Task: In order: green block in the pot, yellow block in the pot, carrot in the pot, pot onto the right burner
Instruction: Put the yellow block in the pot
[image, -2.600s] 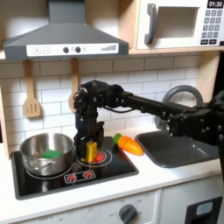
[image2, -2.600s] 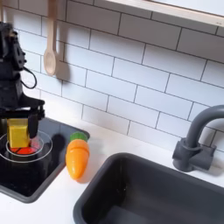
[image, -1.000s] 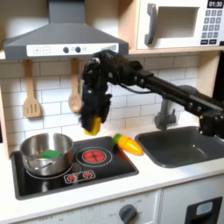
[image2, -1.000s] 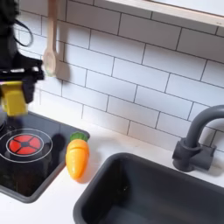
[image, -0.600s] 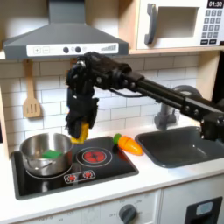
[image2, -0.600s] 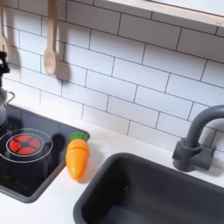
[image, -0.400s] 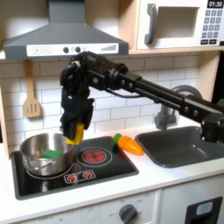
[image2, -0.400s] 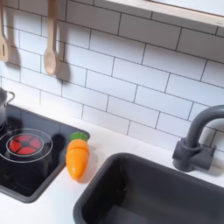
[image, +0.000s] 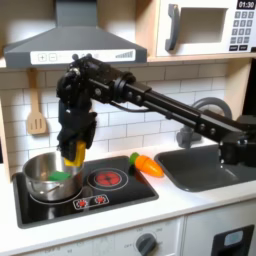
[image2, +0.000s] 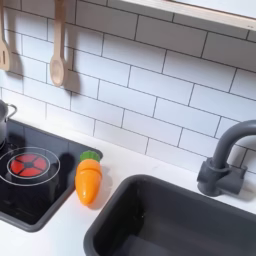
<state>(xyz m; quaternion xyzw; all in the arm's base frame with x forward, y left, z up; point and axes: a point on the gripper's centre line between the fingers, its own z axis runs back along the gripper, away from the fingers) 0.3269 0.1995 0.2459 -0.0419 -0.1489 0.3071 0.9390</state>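
In the first exterior view my gripper (image: 72, 157) hangs over the silver pot (image: 40, 170), shut on the yellow block (image: 73, 154). The pot sits on the left burner of the black stovetop (image: 120, 190). The green block (image: 60, 177) lies inside the pot, just below the yellow block. The orange carrot (image: 147, 164) with its green leafy end lies on the white counter between the stove and the sink. In the second exterior view the carrot (image2: 89, 180) stands out beside the red burner (image2: 29, 164), and a sliver of the pot (image2: 3, 117) shows at the left edge.
A dark sink (image: 205, 168) with a grey faucet (image2: 222, 160) lies to the first exterior view's right. Wooden utensils (image: 36, 105) hang on the white tile wall behind the stove. A range hood (image: 75, 42) and a microwave (image: 205, 28) sit above.
The gripper lifted the yellow block off the right burner, carried it up and to the first exterior view's left, and now holds it low over the pot. It has left the second exterior view.
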